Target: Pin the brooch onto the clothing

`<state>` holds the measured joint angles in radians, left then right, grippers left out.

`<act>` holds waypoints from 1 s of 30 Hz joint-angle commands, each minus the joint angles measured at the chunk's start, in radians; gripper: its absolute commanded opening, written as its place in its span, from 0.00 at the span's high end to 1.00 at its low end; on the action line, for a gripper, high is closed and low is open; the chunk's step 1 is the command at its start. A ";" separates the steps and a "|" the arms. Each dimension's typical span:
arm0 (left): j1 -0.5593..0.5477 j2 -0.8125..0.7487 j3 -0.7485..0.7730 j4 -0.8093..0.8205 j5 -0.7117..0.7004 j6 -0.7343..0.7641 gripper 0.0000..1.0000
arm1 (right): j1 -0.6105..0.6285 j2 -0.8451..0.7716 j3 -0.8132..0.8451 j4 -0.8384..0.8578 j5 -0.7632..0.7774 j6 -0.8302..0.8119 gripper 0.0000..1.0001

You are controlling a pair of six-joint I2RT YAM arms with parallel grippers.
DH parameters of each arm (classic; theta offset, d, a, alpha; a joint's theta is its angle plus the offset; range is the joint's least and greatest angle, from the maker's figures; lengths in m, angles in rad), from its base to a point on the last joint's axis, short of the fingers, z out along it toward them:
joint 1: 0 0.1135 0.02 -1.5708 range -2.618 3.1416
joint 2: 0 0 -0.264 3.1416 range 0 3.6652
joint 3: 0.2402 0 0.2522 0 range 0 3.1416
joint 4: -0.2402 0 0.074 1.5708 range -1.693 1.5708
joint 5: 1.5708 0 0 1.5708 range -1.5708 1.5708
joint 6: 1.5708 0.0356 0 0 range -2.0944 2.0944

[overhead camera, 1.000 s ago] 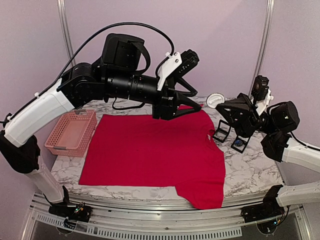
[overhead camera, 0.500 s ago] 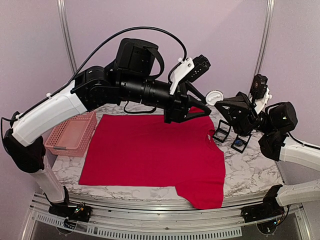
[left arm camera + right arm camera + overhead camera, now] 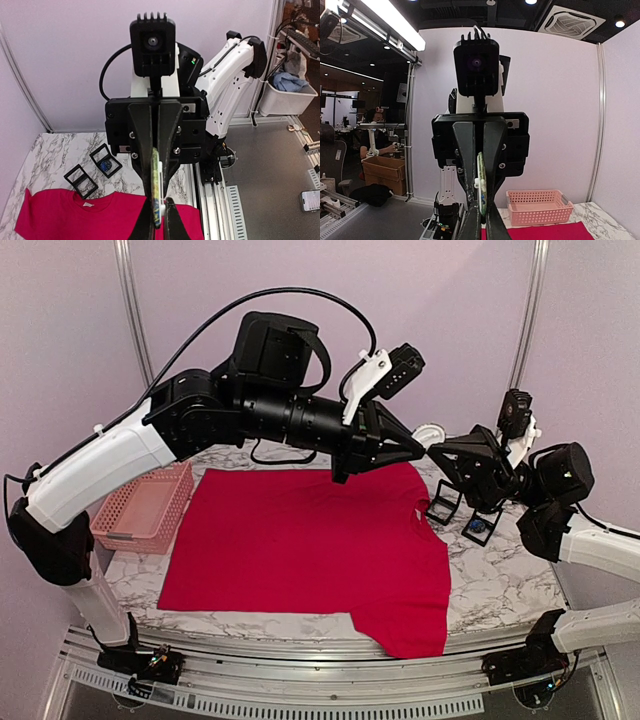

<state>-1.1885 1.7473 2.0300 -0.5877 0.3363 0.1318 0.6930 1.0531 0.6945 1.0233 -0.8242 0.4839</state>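
The red T-shirt point(image 3: 310, 540) lies flat on the marble table, neck toward the right. It also shows in the left wrist view point(image 3: 75, 215) and the right wrist view point(image 3: 540, 232). The brooch point(image 3: 431, 431), a round disc with a white back, hangs in the air above the shirt's far right corner. My left gripper point(image 3: 418, 448) and right gripper point(image 3: 441, 449) meet tip to tip there, both shut on it. The left wrist view shows the brooch point(image 3: 156, 185) edge-on between my left gripper point(image 3: 159, 220) and the opposing fingers. The right wrist view shows the brooch point(image 3: 481, 187) in my right gripper point(image 3: 484, 225).
A pink plastic basket point(image 3: 145, 505) stands left of the shirt and shows in the right wrist view point(image 3: 535, 205). Two small black display frames point(image 3: 445, 505) point(image 3: 480, 528) sit on the marble right of the shirt's neck, one holding a blue disc point(image 3: 106, 161).
My left gripper has swung right from over the shirt's far edge to the brooch held by the right gripper, and its open jaws have closed on it. The right arm barely moved.
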 commanded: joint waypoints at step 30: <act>-0.036 -0.089 -0.191 -0.120 -0.270 0.311 1.00 | 0.052 0.024 0.397 -1.188 0.056 -0.733 0.85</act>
<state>-1.2060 1.6794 1.8423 -0.6971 0.0731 0.4301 0.7387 1.0710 1.0966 -0.1715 -0.7788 -0.2367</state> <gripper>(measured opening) 0.041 0.209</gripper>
